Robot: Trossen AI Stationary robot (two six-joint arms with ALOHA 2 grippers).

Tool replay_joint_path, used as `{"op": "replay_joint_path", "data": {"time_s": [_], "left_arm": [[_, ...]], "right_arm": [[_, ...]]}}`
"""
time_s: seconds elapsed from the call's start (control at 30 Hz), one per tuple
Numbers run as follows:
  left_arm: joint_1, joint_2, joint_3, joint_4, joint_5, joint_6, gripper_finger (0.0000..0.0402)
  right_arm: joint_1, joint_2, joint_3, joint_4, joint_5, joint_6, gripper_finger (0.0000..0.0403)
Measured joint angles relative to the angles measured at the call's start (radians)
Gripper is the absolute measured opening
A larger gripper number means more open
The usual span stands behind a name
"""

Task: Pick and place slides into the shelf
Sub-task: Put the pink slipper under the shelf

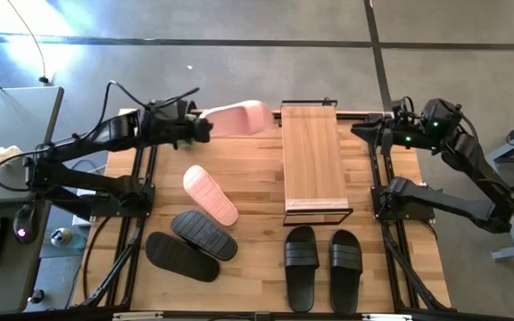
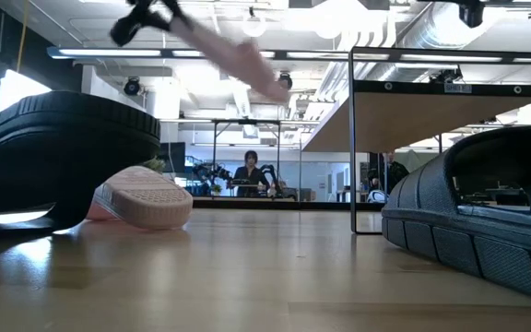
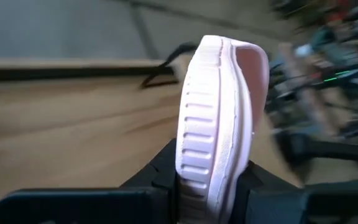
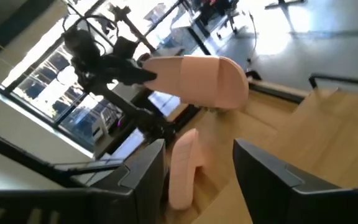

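From the table's ten o'clock the left pincer [image 1: 202, 127] clamps one pale pink slide [image 1: 239, 118] by its heel end, carried high, probably to clear the shelf [image 1: 312, 156] at one o'clock. Its mate [image 1: 210, 194] lies mid-table. At two o'clock the right pincer [image 1: 364, 130] stands half open, empty.
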Motion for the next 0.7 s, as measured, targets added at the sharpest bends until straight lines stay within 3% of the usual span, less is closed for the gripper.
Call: {"op": "replay_joint_path", "data": {"time_s": [0.2, 0.43, 0.7], "left_arm": [[0.084, 0.05, -0.001, -0.06, 0.097, -0.009, 0.0049], [0.234, 0.219, 0.0, -0.052, 0.333, 0.055, 0.0061], [0.32, 0.428, 0.0, 0.183, 0.577, 0.075, 0.0055]], "right_arm": [[0.008, 0.0, 0.0, -0.057, -0.011, 0.008, 0.0167], [0.008, 0.0, 0.0, -0.078, -0.015, 0.027, 0.0167], [0.008, 0.0, 0.0, -0.097, -0.015, 0.051, 0.0167]]}}
